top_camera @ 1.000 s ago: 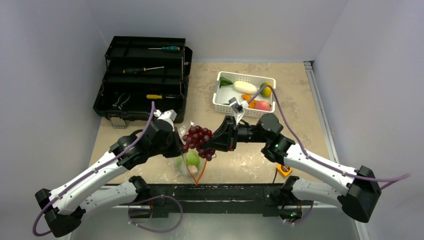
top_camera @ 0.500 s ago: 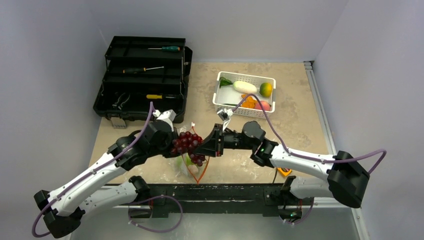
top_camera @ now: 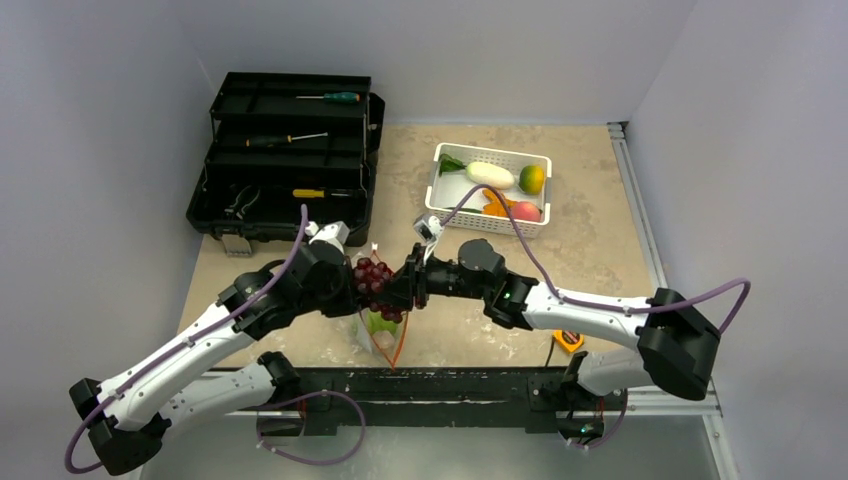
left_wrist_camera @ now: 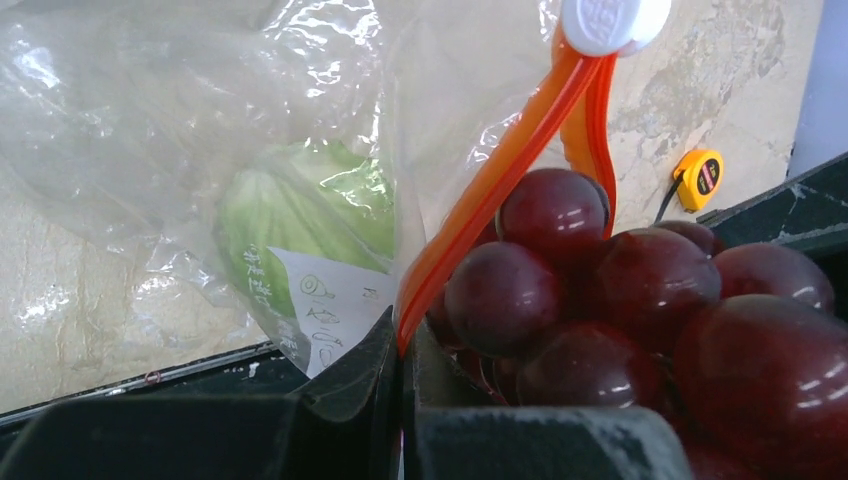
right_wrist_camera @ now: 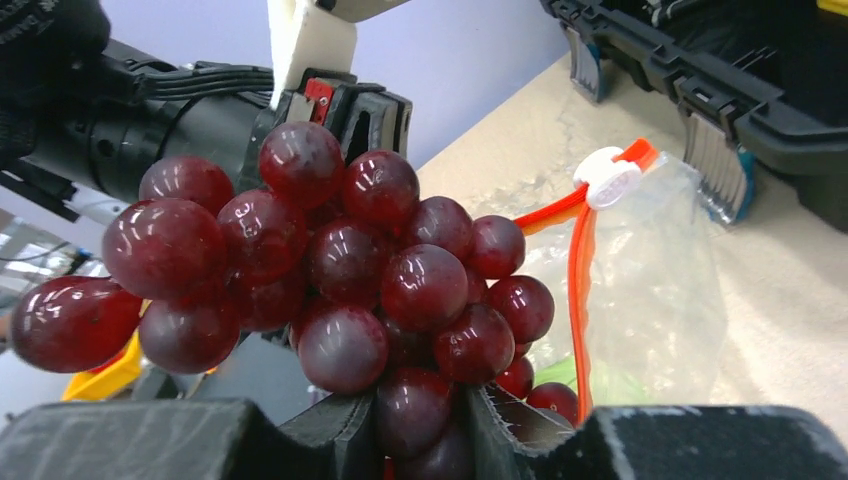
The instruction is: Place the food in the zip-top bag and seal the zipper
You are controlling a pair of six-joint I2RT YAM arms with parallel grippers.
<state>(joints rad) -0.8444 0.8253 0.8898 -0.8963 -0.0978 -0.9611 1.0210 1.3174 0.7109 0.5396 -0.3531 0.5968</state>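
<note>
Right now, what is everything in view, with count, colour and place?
grapes: one bunch, dark red, at the bag's mouth, in the right gripper
zip-top bag: one, clear, near table edge between the arms
zipper: one, orange-red with white slider, bag's mouth
cabbage: one, green, inside the bag
basket: one, white, far right, holding toy foods
toolbox: one, black, open, far left
screwdrivers: three, mixed handles, in the toolbox
tape measure: one, yellow, near right arm
left gripper: shut on the zipper
right gripper: slightly open around the grapes
</note>
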